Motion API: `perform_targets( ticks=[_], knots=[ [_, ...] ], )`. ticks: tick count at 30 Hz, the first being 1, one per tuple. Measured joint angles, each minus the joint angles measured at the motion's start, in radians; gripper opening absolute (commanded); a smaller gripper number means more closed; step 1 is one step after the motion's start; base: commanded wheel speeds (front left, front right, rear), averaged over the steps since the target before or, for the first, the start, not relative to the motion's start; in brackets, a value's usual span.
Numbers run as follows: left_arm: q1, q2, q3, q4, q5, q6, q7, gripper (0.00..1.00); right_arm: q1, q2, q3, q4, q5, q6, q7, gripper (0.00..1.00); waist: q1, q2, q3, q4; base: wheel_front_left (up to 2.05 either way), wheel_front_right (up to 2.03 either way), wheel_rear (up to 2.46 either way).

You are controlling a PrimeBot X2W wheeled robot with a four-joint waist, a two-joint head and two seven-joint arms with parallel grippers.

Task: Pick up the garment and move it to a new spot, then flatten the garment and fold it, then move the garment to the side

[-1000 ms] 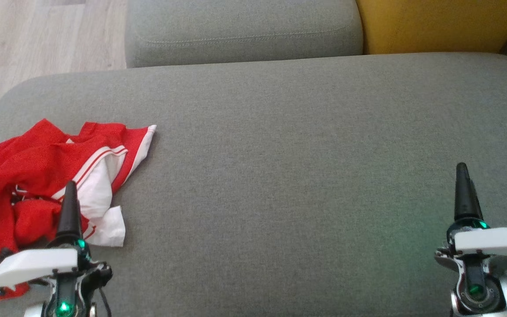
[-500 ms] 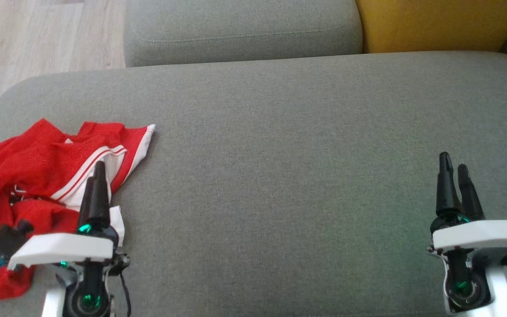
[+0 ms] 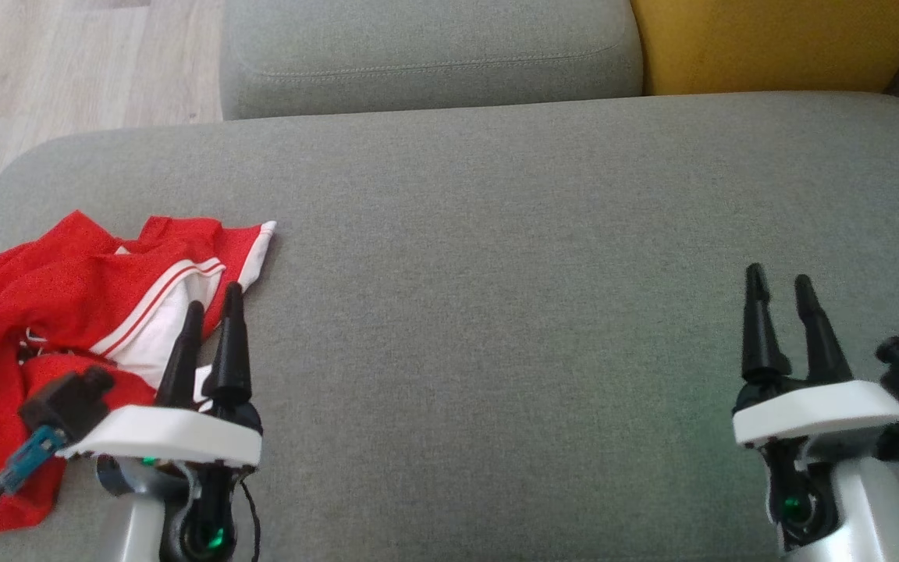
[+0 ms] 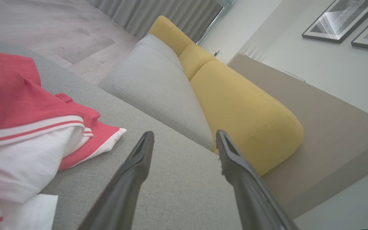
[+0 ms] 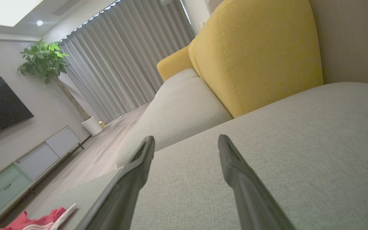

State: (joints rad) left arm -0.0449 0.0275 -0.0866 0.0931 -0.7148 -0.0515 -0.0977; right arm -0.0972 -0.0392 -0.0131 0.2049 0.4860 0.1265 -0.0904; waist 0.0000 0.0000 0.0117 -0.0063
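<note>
The garment [image 3: 67,312], red with white panels and stripes, lies crumpled at the left end of the grey sofa seat [image 3: 496,234]. My left gripper [image 3: 214,300] stands open at the garment's right edge, holding nothing. In the left wrist view the garment [image 4: 21,127] fills the left side and my left gripper [image 4: 184,137] points past it over bare cushion. My right gripper [image 3: 779,279] stands open above the seat at the lower right, far from the cloth. In the right wrist view my right gripper [image 5: 185,142] has nothing between its fingers and the garment [image 5: 40,218] is a small red patch at the bottom left.
A second grey cushion [image 3: 426,55] and a yellow backrest [image 3: 777,43] lie beyond the seat. Pale wood floor [image 3: 67,70] borders the seat's left end. A dark cable plug [image 3: 51,406] hangs by my left wrist. The right wrist view takes in curtains, a plant [image 5: 43,60] and a cabinet.
Both wrists have turned so that each gripper's two fingers now show side by side. The left gripper moved right and forward along the garment's edge; the right gripper moved left.
</note>
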Motion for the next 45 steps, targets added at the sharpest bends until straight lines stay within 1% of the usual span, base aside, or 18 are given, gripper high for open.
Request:
perform_targets(
  ticks=[5,11,17,29,30,33,35,39,43,45],
  knots=[
    [0.000,0.011,-0.031,-0.001,0.096,0.019,-0.012,1.00,0.000,0.000,0.010,0.007,-0.082,0.000,-0.016,1.00,0.0000,0.0000,-0.001,0.000,0.00,0.00,0.00],
    [0.000,0.030,-0.069,-0.002,0.184,0.057,-0.029,1.00,0.000,0.000,0.012,0.008,-0.139,0.000,-0.035,1.00,0.0000,0.0000,0.000,0.001,0.00,0.00,0.00],
    [0.000,0.052,-0.109,-0.006,0.267,0.093,-0.047,1.00,0.000,-0.001,0.017,0.018,-0.226,0.000,-0.052,1.00,0.0000,0.0000,0.002,0.002,0.00,0.00,0.00],
    [-0.013,0.085,-0.179,-0.015,0.389,0.150,-0.081,1.00,-0.018,-0.001,0.031,0.021,-0.380,0.000,-0.081,1.00,0.0000,0.0000,0.005,0.000,0.00,0.00,0.00],
    [-0.017,0.087,-0.190,-0.010,0.407,0.159,-0.082,1.00,-0.018,-0.002,0.031,0.022,-0.385,0.000,-0.087,1.00,0.0000,0.0000,0.007,0.000,0.00,0.00,0.00],
    [-0.023,0.085,-0.190,-0.008,0.412,0.165,-0.090,1.00,-0.018,-0.002,0.036,0.026,-0.392,0.000,-0.096,1.00,0.0000,0.0000,0.009,0.000,0.00,0.00,0.00],
    [-0.023,0.075,-0.180,-0.005,0.397,0.163,-0.097,1.00,-0.019,-0.002,0.043,0.033,-0.390,0.000,-0.101,1.00,0.0000,0.0000,0.010,0.001,0.00,0.00,0.00],
    [-0.023,0.048,-0.141,0.012,0.364,0.119,-0.108,1.00,-0.020,-0.002,0.058,0.056,-0.349,0.000,-0.105,1.00,0.0000,0.0000,0.009,0.004,0.00,0.00,0.00],
    [-0.021,0.036,-0.123,0.048,0.380,0.077,-0.120,1.00,-0.023,-0.002,0.072,0.077,-0.294,0.000,-0.105,1.00,0.0000,0.0000,0.005,0.005,0.00,0.00,0.00],
    [-0.021,0.030,-0.119,0.072,0.390,0.064,-0.126,1.00,-0.026,-0.003,0.076,0.084,-0.296,0.000,-0.105,1.00,0.0000,0.0000,0.004,0.004,0.00,0.00,0.00]
  ],
)
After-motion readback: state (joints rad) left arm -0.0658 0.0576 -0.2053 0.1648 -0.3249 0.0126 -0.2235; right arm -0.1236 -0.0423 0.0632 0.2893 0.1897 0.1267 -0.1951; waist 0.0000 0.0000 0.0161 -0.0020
